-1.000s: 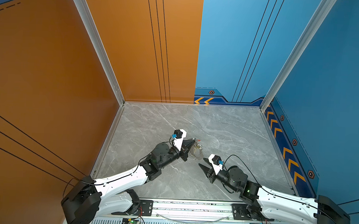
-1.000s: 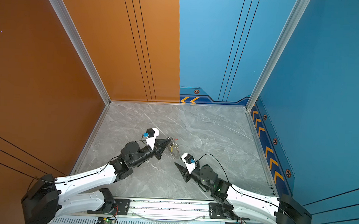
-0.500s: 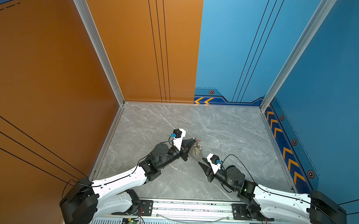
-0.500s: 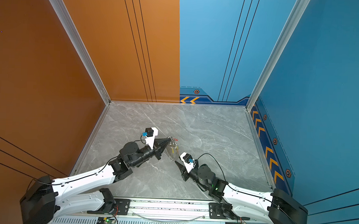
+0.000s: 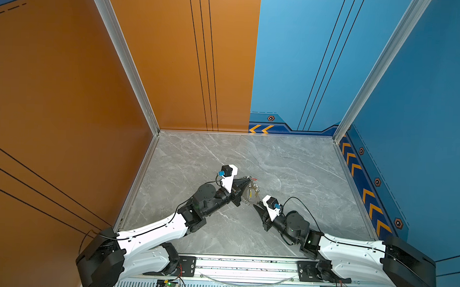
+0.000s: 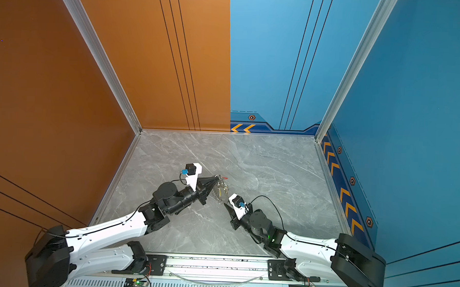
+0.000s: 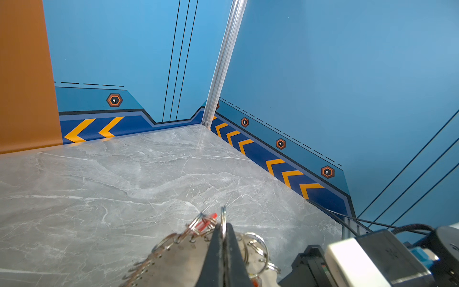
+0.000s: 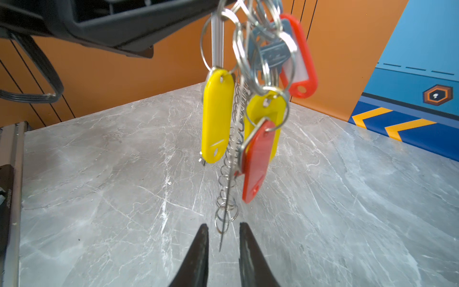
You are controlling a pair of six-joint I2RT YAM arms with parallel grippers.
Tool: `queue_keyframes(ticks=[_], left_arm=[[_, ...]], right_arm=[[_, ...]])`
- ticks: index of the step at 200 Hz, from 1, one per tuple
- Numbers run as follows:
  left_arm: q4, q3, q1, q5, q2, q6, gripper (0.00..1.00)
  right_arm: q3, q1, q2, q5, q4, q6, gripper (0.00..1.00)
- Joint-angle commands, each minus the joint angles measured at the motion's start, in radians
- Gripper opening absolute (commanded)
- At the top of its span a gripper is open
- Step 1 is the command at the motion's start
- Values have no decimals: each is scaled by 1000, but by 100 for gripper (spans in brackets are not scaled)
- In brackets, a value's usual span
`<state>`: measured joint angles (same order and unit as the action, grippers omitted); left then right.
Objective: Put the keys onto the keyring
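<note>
My left gripper (image 7: 223,229) is shut on a silver keyring (image 7: 223,215) and holds a hanging bunch (image 5: 250,193) above the table in both top views. On the bunch hang the keys (image 8: 273,53), two yellow tags (image 8: 217,116), two red tags (image 8: 257,161), and a thin grey plate (image 7: 178,261) edged with a chain of small rings (image 8: 227,213). My right gripper (image 8: 222,225) is just below the bunch, open by a narrow gap. The plate's lower tip hangs between its fingertips (image 8: 203,231) without touching them. The right gripper (image 6: 225,204) sits below-right of the left gripper (image 6: 216,177).
The grey marble tabletop (image 5: 289,165) is walled by an orange panel (image 5: 64,115) on the left and blue panels (image 5: 425,104) at the back and right. A metal rail (image 5: 245,264) carrying both arm bases runs along the front edge.
My right gripper has moved down and left, under the hanging bunch, and its jaws have narrowed. The left gripper has kept its hold on the keyring with little movement.
</note>
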<state>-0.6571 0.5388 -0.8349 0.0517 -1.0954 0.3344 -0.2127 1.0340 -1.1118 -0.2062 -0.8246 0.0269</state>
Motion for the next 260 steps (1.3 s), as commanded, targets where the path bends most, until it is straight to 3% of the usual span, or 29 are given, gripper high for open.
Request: queue_keyframes(ticks=[1,53,112,153,184,204,228,244,260], left_arm=[[-35,33,-12,-27,22,14,0],[-35,34,-15,-32,17,31,0],[-35,34,-14,-66,5,28,0],[39,28,40,-137,7,61,0],[201,55,120,-146,15,47,29],[356,78,183,-202,44,28,44],[498,84,218,-356,81,-7,52],[503,61,235,-391,96,-11,56],[490,34,258,-382,110,-1,57]], right_arm=[[-30,7,-25,-55,-103,7,22],[-36,9,-63,-74,-134,5,21],[-88,11,-22,-116,31,5,1],[-231,5,84,-110,524,28,0],[-410,-38,75,-70,940,97,0],[-609,-88,-21,-29,1282,145,0],[-880,-152,-226,32,1696,198,0],[-1026,-86,-319,53,1850,168,0],[-1139,-19,-359,180,1904,120,0]])
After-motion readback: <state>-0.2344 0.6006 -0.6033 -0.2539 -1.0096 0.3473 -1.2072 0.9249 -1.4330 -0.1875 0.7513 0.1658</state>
